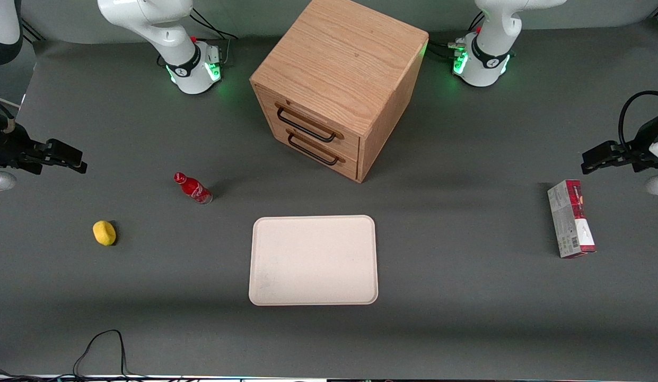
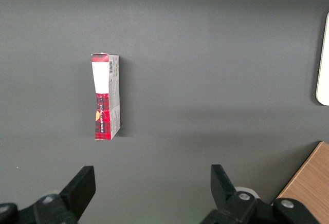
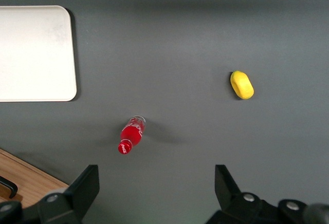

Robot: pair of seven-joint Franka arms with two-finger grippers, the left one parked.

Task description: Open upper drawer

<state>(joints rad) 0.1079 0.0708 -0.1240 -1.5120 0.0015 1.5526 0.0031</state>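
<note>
The pincer [image 1: 69, 158] hovers spread and empty above the worktop [image 1: 466, 297] at the working arm's end, well apart from the cabinet [image 1: 339, 79] mid-table. The upper drawer [image 1: 307, 121], closed, lies toward the parked arm's end from it, handle [image 1: 306, 125] running slantwise across the drawer's front; this arm is the nearer

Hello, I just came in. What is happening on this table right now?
Nothing is being handled yet. The tool of the working arm is open and hovers above the table at its own end, away from the oak cabinet. The upper drawer is closed, as is the lower drawer. A red bottle, a yellow lemon and a tray lie untouched.
</note>
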